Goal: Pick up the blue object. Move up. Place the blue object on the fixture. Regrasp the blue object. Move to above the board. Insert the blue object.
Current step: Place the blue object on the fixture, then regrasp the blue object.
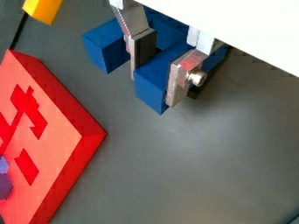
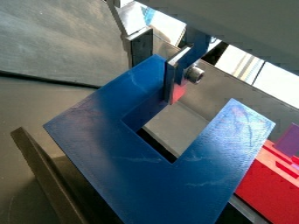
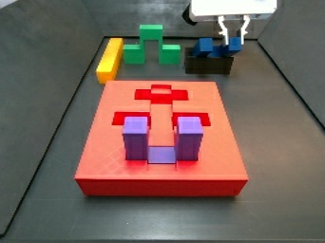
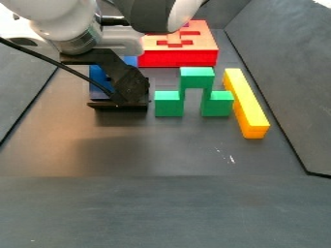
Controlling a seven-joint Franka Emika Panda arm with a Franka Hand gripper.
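Above the fixture point(image 3: 210, 65), the gripper point(image 1: 158, 59) is seen clamped on one prong of the blue object point(image 1: 140, 61), which rests on that black block, well apart from the red board point(image 3: 162, 133) with its seated purple piece point(image 3: 156, 140)

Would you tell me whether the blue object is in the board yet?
Out: the blue object sits on the fixture, gripper around it, away from the board.

side views: opposite ends, share board point(image 3: 159, 133) | wrist views: close on end effector point(image 1: 163, 66)
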